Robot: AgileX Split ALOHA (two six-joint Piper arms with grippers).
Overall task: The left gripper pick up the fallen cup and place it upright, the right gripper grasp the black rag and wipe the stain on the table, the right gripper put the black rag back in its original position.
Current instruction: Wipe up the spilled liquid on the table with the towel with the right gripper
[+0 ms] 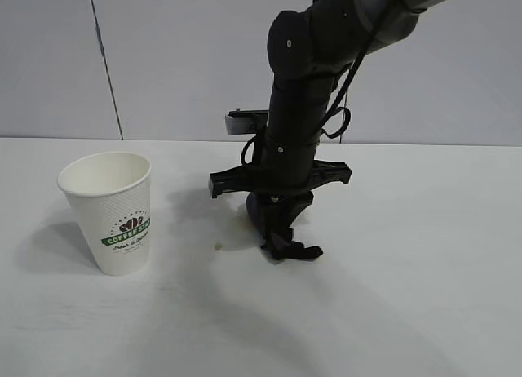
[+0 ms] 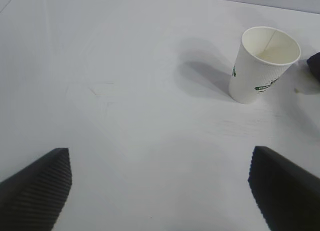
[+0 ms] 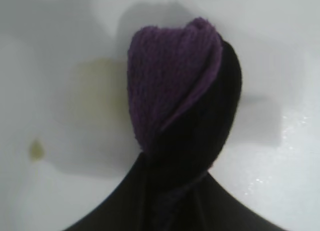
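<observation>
A: Left side of the scene. What stands there, and how are the left fingers set?

B: The cup [image 1: 112, 211] stands upright on the table [image 1: 424, 255], mouth up, logo band facing the exterior camera. In the left wrist view the cup [image 2: 261, 65] sits well ahead of the left gripper [image 2: 160, 186] and off toward one fingertip rather than on the line between the two. The ribbed fingers [image 2: 36, 188] are spread wide and hold nothing; only bare tabletop shows between them.

A: Centre of the scene.

B: A pale yellowish trace of the stain [image 1: 231, 232] lies on the table just beside the right gripper's tips, on the cup's side, with one small droplet [image 1: 217, 246] near it. The right wrist view shows the same faint smear [image 3: 97, 88] next to the cloth and a separate droplet [image 3: 36, 149] farther out.

A: And the right fingers?

B: The right gripper [image 1: 281, 230] points steeply down from its thick black arm, fingers drawn narrow and clamped on the black rag [image 1: 289, 248]. The cloth bulges out beyond the tips and meets the table; a loose end trails on the surface away from the cup. From the wrist, the black rag [image 3: 182, 91] shows a purple fold over a black one, pinched where the two fingers converge.
</observation>
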